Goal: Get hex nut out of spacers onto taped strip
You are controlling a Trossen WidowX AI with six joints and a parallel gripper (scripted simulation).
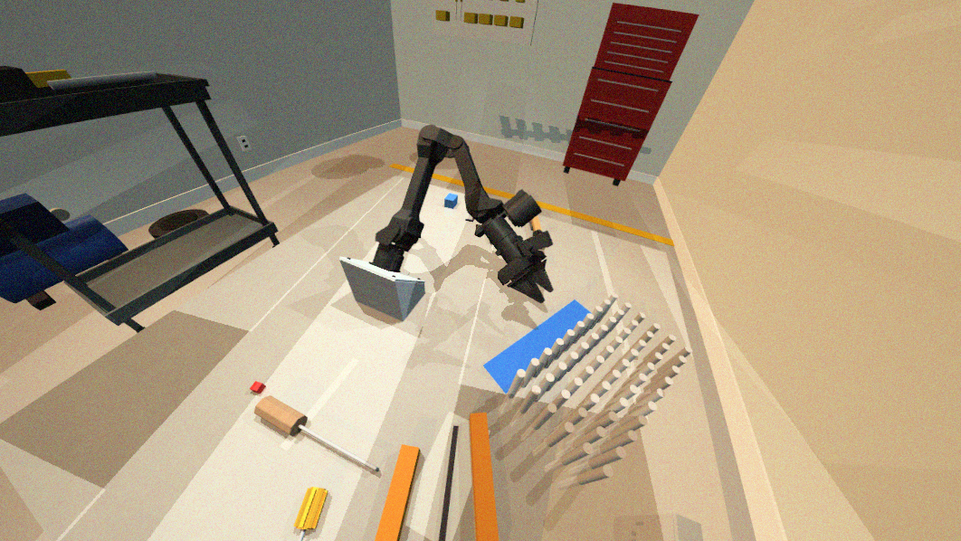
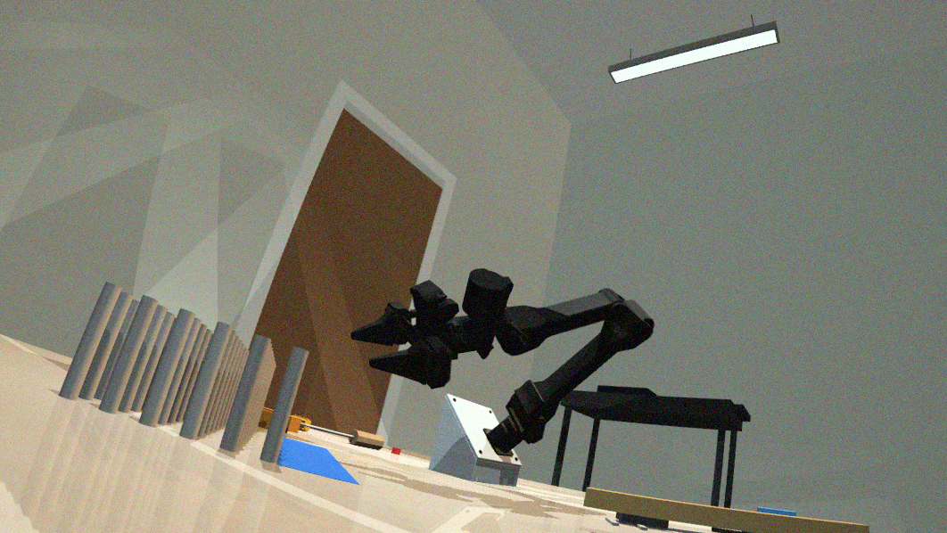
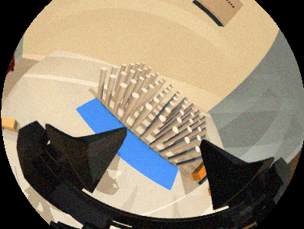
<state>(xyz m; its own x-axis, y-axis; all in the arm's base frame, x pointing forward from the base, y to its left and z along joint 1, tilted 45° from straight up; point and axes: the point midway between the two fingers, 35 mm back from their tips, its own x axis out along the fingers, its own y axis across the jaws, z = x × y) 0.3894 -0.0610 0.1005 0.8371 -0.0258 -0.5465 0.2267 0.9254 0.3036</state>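
The metal spacers (image 1: 516,384) (image 2: 285,404) (image 3: 102,84) stand upright in several rows. The blue taped strip (image 1: 537,342) (image 2: 315,461) (image 3: 143,154) lies along their front, with no nut visible on it. The hex nut cannot be made out in any view. My gripper (image 1: 547,295) (image 2: 361,348) (image 3: 164,137) is open and empty, raised above the floor near the far end of the strip. A screwdriver-like tool with a wooden handle (image 1: 279,414) (image 2: 367,438) and a tool with a yellow handle (image 1: 311,508) lie left of the spacers in the top view.
Two orange bars (image 1: 400,494) (image 1: 482,470) flank a thin dark rod (image 1: 450,480) near the spacers. A red cube (image 1: 257,386) (image 2: 395,450) lies by the wooden handle. A blue cube (image 1: 450,201) lies behind my arm. A yellowish bar (image 2: 722,512) (image 3: 8,124) lies across from the orange bars.
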